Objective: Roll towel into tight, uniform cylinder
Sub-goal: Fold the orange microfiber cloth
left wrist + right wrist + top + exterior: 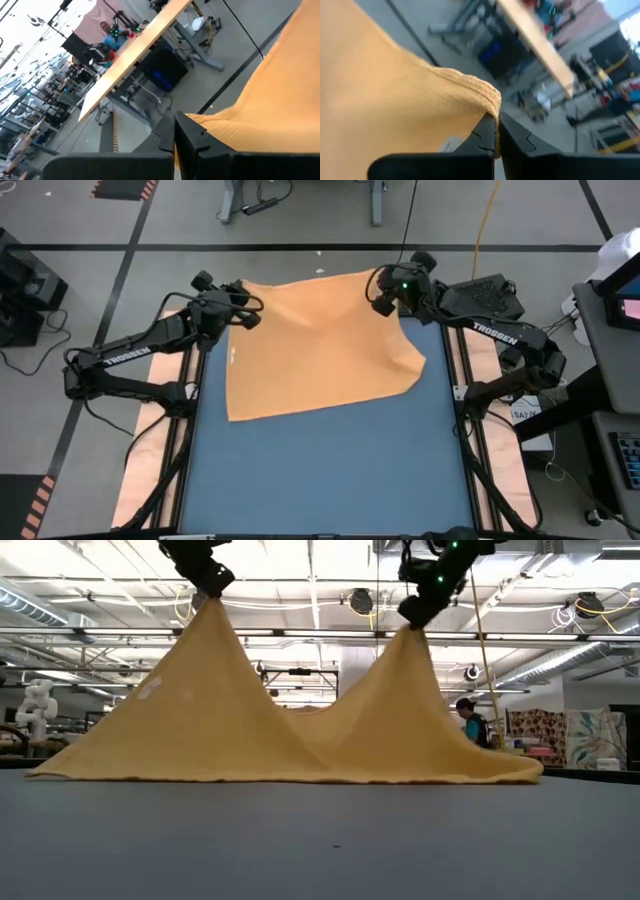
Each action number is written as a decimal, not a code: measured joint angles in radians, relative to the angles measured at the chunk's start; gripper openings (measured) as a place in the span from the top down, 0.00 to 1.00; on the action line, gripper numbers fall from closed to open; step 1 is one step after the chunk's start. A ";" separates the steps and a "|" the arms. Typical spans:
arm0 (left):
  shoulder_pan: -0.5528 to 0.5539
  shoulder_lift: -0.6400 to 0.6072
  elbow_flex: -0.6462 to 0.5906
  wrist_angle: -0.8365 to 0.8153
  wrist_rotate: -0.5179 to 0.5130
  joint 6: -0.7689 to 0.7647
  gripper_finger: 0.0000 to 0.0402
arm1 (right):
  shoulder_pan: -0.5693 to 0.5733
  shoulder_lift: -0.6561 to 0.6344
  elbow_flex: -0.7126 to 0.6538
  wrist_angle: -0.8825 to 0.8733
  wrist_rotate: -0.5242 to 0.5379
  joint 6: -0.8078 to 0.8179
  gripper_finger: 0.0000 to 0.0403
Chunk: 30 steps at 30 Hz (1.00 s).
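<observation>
The towel's (300, 735) near edge lies flat on the blue table (330, 470), with bare tabletop in front of it, and from there the cloth rises toward the far side in two peaks. The left gripper (207, 582) is clenched on the far-left corner and the right gripper (415, 612) on the far-right corner, both lifted above the table. Beyond the table a person (470, 722) shows in the room.

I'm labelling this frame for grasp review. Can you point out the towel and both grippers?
towel (320, 350): high view, middle of the cloth.
left gripper (208, 592): low view, fingertips pinching a lifted corner.
right gripper (497, 131): right wrist view, between fingertips clamping the edge.
</observation>
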 joint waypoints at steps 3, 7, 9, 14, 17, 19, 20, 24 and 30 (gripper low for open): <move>0.000 0.000 0.000 -0.003 0.015 -0.003 1.00 | -0.010 0.000 0.000 -0.062 0.046 0.037 1.00; 0.000 0.000 0.000 -0.069 0.019 -0.056 1.00 | -0.047 0.003 0.000 -0.058 0.053 0.057 1.00; -0.001 0.000 0.000 -0.111 0.019 -0.091 1.00 | -0.073 0.004 0.000 -0.025 0.042 0.046 1.00; -0.002 0.000 0.000 -0.210 0.025 -0.203 1.00 | -0.132 0.015 0.000 -0.044 -0.114 0.100 1.00; -0.002 0.000 0.000 -0.220 0.053 -0.237 1.00 | -0.145 0.013 0.000 -0.106 -0.181 0.205 1.00; -0.002 0.000 0.000 -0.220 0.070 -0.239 1.00 | -0.145 0.014 0.000 -0.148 -0.203 0.279 1.00; -0.002 0.000 0.000 -0.220 0.076 -0.239 1.00 | -0.144 0.014 0.000 -0.164 -0.224 0.311 1.00; -0.002 0.000 0.008 -0.220 0.134 -0.302 1.00 | -0.137 0.014 0.000 -0.235 -0.306 0.445 1.00; -0.018 -0.009 0.015 -0.220 0.362 -0.461 1.00 | -0.106 0.009 0.000 -0.300 -0.450 0.632 1.00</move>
